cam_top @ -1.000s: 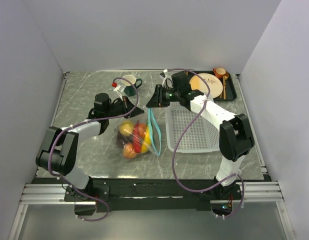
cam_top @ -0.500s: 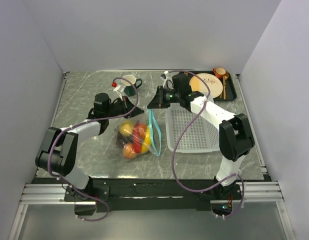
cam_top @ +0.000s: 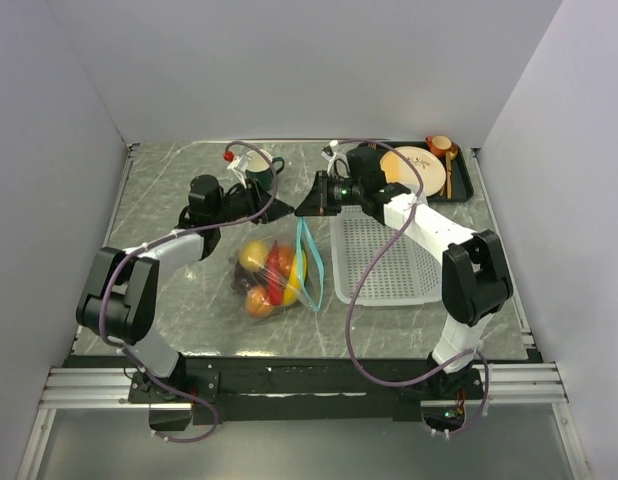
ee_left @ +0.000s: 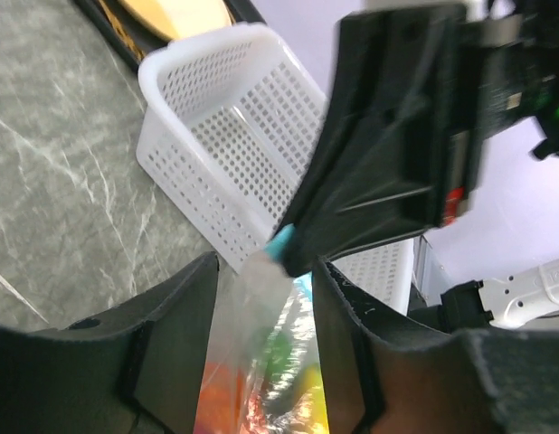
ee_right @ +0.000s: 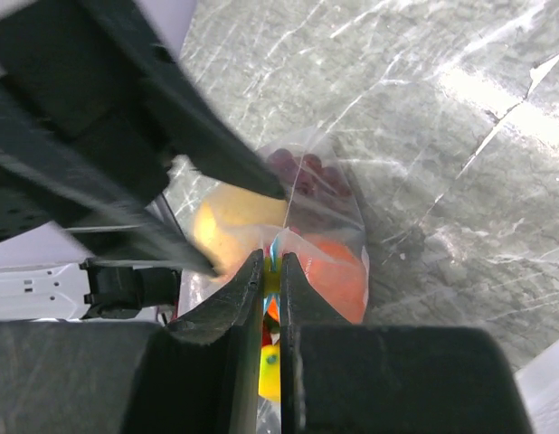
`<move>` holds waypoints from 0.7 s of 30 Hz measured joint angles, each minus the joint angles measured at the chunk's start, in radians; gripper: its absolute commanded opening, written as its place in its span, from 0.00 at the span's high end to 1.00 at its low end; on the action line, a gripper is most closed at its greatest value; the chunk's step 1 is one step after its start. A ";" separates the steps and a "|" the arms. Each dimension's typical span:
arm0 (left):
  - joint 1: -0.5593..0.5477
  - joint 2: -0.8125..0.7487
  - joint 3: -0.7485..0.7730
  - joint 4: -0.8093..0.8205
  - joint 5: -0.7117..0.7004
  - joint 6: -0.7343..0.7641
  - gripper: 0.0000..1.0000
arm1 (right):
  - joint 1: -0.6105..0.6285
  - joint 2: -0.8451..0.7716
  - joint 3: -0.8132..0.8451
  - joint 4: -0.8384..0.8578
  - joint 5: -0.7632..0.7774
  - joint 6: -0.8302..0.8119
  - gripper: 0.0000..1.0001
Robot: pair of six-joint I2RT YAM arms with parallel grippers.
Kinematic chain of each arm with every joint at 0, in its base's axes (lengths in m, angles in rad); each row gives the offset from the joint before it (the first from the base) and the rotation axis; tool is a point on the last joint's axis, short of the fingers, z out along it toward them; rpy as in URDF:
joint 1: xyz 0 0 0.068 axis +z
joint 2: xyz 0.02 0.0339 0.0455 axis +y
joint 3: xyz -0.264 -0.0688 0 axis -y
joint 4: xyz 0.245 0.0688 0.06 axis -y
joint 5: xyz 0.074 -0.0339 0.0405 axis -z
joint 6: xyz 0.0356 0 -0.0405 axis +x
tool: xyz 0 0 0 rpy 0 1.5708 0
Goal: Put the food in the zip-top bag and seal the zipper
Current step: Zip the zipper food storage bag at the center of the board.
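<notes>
Your right claw (ee_right: 272, 271) is clamped shut on the far end of the zipper (cam_top: 309, 265). My guess is that it pins that corner so the strip stays taut while the other claw works along it. Your left claw (ee_left: 261, 271) is spread open with a finger on either side of the bag (ee_left: 248, 307) just below that pinch, and it grips nothing. It looks lined up to close on the strip and run it shut. The bag lies near the middle of the surface (cam_top: 169, 200), with the food (cam_top: 264, 278) already inside and its mouth edge facing the white basket (cam_top: 384, 260) just beside it. From overhead, the two claws cover the pinched corner. No view shows whether the strip is pressed closed anywhere along its length, or whether the left fingers touch the film. The left wrist picture blurs the food to colour smears.
</notes>
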 measured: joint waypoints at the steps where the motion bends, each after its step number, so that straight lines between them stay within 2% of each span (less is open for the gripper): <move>1: 0.000 0.012 0.000 0.004 0.006 -0.003 0.50 | 0.000 -0.005 0.000 -0.001 0.000 0.000 0.93; 4: 0.000 0.037 0.000 0.009 0.022 -0.008 0.43 | 0.000 -0.017 0.000 -0.009 0.008 -0.008 0.93; 7: 0.000 0.046 -0.001 0.029 0.033 -0.011 0.43 | 0.000 -0.019 0.000 -0.010 0.007 -0.008 0.93; 10: 0.000 0.050 -0.003 0.063 0.045 -0.026 0.47 | 0.000 -0.019 0.000 -0.010 0.007 -0.010 0.93; 14: 0.000 0.063 -0.016 0.116 0.068 -0.047 0.57 | 0.000 -0.019 0.000 -0.012 0.008 -0.015 0.92; 18: 0.000 0.069 -0.038 0.127 0.083 -0.053 0.61 | 0.000 -0.019 0.000 -0.014 0.011 -0.018 0.92; 21: 0.000 0.069 -0.046 0.126 0.087 -0.052 0.68 | -0.001 -0.019 0.000 -0.013 0.011 -0.017 0.92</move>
